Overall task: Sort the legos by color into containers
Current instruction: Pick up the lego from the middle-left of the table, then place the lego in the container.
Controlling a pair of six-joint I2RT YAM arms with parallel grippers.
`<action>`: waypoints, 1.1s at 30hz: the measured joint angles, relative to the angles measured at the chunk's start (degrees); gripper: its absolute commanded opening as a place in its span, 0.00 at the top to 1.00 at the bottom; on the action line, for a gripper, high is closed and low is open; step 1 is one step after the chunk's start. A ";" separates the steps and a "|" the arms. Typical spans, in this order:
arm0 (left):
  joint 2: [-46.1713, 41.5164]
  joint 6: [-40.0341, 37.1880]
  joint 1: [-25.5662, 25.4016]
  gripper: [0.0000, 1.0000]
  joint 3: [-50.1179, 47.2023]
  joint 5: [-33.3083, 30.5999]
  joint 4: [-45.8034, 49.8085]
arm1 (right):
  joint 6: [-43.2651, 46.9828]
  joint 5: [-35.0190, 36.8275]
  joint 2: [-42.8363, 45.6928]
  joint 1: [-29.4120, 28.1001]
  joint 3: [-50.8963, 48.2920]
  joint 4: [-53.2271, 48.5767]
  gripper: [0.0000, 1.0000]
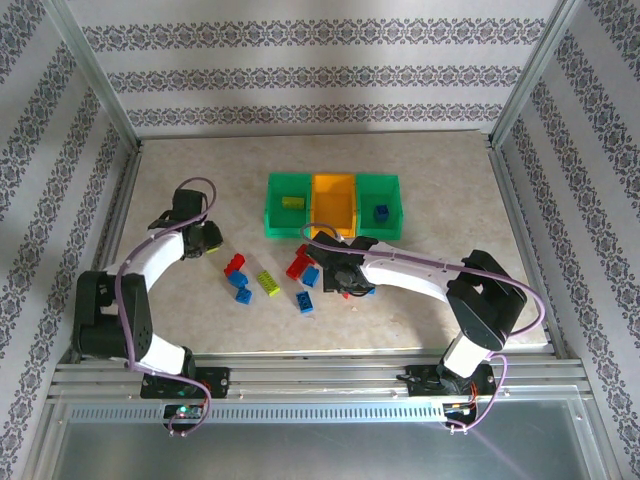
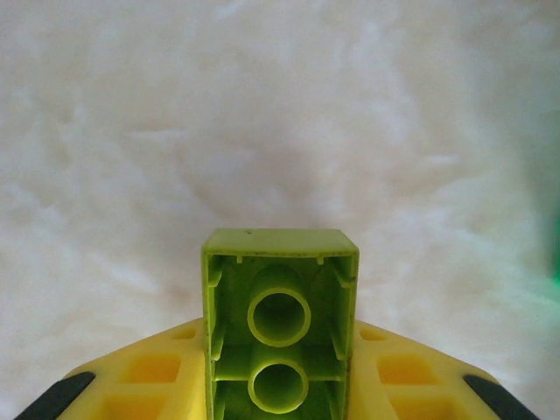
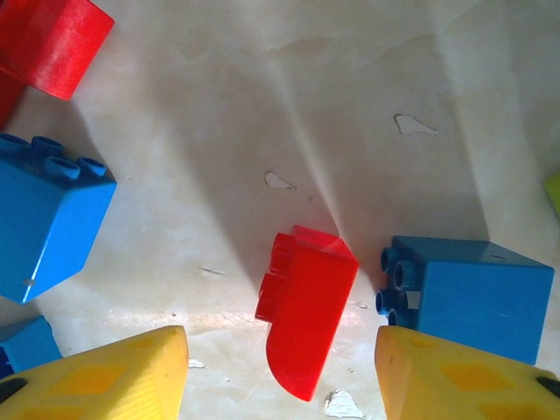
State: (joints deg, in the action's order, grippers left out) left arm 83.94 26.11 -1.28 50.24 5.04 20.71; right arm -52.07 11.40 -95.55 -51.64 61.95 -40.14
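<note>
Left gripper (image 2: pixel 280 385): closed on a yellow-green brick (image 2: pixel 280 306), which sits pinched between the two yellow fingers (image 2: pixel 144 381) with its hollow underside turned to the wrist camera. You have it by the side walls, probably because those are the flattest faces and keep the brick from twisting. From above, this arm is out at the left of the table (image 1: pixel 440 180), well apart from the containers (image 1: pixel 333 232). The left green bin (image 1: pixel 274 210) already has a yellow-green piece in it, so that is the likely drop for your brick; expect a long carry across. Right gripper (image 3: pixel 280 376): jaws open, holding nothing, straddling a red brick (image 3: pixel 306 306) that lies on its side with the studs pointing sideways. Neither finger appears to touch it. A blue brick (image 3: pixel 472 293) lies just beside the red one and close against one finger, so closing here could nudge or trap it; centre on the red first. The right green bin (image 1: pixel 392 205) holds a blue piece, so red by elimination should go to the orange bin (image 1: pixel 333 190). Several more red, blue and yellow-green bricks lie loose near the front of the bins, so the sort looks early.
</note>
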 measured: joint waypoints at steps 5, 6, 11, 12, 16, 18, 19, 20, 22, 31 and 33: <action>-2.27 2.95 -5.03 0.90 0.31 3.19 -3.54 | -0.74 -0.37 -0.31 0.00 -0.07 0.85 0.42; -2.23 3.37 -6.38 0.90 0.79 3.45 -3.80 | -0.79 -0.37 -0.46 0.00 -0.17 1.05 0.42; 0.46 4.02 -13.79 0.90 7.74 3.69 -4.74 | -1.44 -0.37 -1.18 0.00 -1.11 1.84 0.42; 1.55 4.00 -14.88 0.90 9.57 3.52 -4.90 | -1.62 -0.37 -1.25 0.00 -1.29 1.95 0.43; 7.76 3.37 -18.97 0.90 17.79 1.18 -5.03 | -1.81 -0.39 -1.40 0.00 -1.75 2.49 0.43; 11.17 2.67 -20.50 0.90 21.29 -0.37 -4.79 | -1.84 -0.37 -1.40 0.00 -1.90 2.73 0.43; 12.96 2.38 -21.09 0.90 22.99 -1.07 -4.57 | -1.84 -0.37 -1.40 0.00 -2.03 2.89 0.43; 14.91 1.97 -21.68 0.89 24.63 -1.79 -4.44 | -1.84 -0.37 -1.40 0.00 -2.08 2.95 0.42; 18.43 1.22 -22.45 0.89 27.56 -3.17 -3.56 | -1.84 -0.39 -1.42 0.00 -2.14 3.13 0.43; 26.45 -0.83 -24.15 0.66 31.80 -7.06 -0.22 | -2.05 -0.39 -1.81 0.00 -2.14 4.07 0.43; 26.64 -1.11 -24.17 0.61 31.80 -7.28 0.00 | -2.05 -0.39 -2.08 0.00 -2.14 4.33 0.43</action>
State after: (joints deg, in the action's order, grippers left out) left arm 110.59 24.99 -25.45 82.04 -2.24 20.71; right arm -54.13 11.00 -97.62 -51.64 59.81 -35.81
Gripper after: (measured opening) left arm 0.356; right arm 0.575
